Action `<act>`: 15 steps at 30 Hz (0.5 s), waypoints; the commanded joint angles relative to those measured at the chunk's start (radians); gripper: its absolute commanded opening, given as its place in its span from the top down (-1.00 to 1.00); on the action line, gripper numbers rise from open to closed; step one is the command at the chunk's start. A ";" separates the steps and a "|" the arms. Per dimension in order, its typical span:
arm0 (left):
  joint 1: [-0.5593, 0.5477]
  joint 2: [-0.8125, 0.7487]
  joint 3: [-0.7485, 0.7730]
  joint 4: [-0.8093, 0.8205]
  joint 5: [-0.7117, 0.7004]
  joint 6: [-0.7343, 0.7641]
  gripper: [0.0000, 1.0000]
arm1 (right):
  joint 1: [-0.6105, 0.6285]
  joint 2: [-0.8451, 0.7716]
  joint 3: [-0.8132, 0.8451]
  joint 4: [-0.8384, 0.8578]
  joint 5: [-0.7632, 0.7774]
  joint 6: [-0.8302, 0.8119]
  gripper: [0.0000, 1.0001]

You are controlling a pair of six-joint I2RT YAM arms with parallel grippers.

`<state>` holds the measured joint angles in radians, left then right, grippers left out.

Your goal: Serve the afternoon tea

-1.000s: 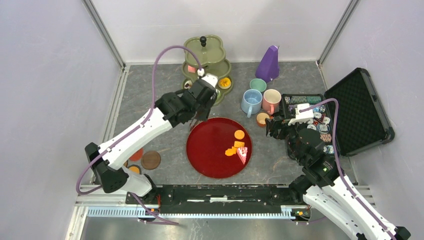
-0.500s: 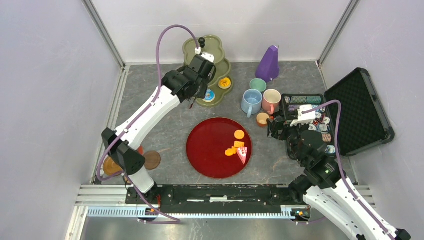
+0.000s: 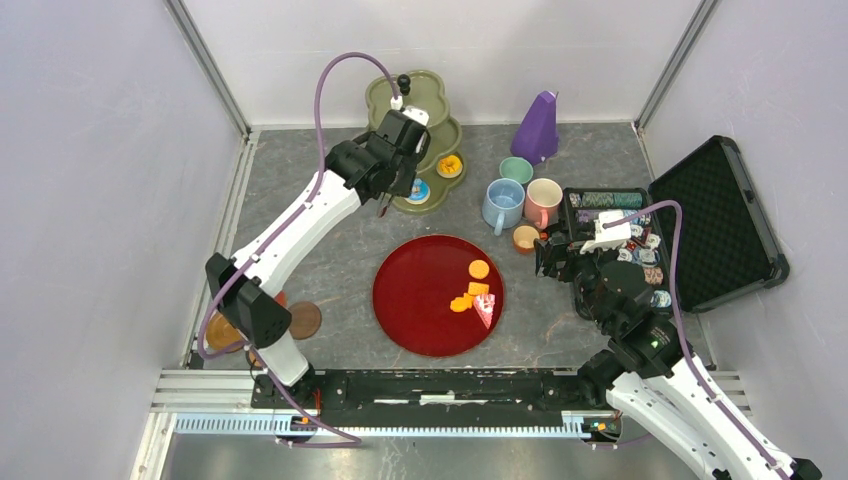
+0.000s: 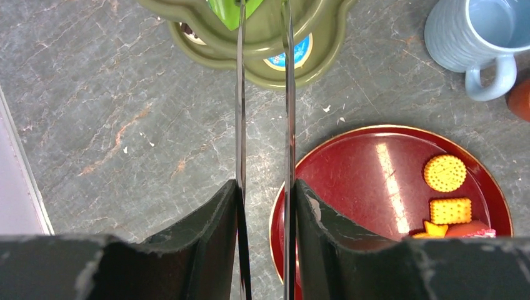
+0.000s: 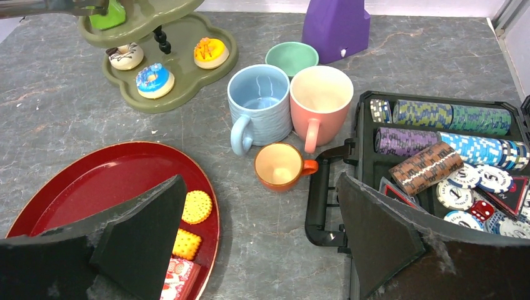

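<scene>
My left gripper (image 4: pixel 264 184) is shut on metal tongs (image 4: pixel 240 94). It sits high by the green tiered stand (image 3: pixel 444 112). The tong tips flank a green piece (image 5: pixel 107 15) on the upper tier; the hold itself is cut off. Three donuts (image 5: pixel 153 80) lie on the lower tier. The red tray (image 3: pixel 410 300) holds orange biscuits (image 3: pixel 479 268) and a cake slice (image 3: pixel 485 310). My right gripper (image 5: pixel 261 178) is open and empty just before the small orange cup (image 5: pixel 280 165). The blue mug (image 5: pixel 259 103), pink mug (image 5: pixel 322 100) and green mug (image 5: pixel 290 57) stand behind the cup.
A purple metronome (image 3: pixel 538 128) stands at the back right. An open black case (image 3: pixel 715 220) with poker chips (image 5: pixel 447 115) lies right of the mugs, its handle close to my right fingers. Brown coasters (image 3: pixel 301 320) lie by the left arm's base.
My left gripper has moved with the tongs from the tray's far edge back to the stand. The right arm has not moved.
</scene>
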<state>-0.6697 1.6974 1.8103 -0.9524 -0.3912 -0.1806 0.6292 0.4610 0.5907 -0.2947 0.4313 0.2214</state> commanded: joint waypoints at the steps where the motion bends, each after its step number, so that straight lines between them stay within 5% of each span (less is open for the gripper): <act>1: 0.001 -0.098 -0.030 0.043 0.021 0.017 0.12 | 0.003 0.004 0.019 0.021 0.023 0.006 -0.96; 15: 0.001 -0.200 -0.082 0.013 0.058 -0.015 0.08 | 0.003 0.019 0.018 0.034 0.008 0.006 -0.96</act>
<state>-0.6697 1.5368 1.7130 -0.9482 -0.3859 -0.1810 0.6292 0.4767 0.5907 -0.2935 0.4305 0.2214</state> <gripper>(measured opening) 0.460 0.980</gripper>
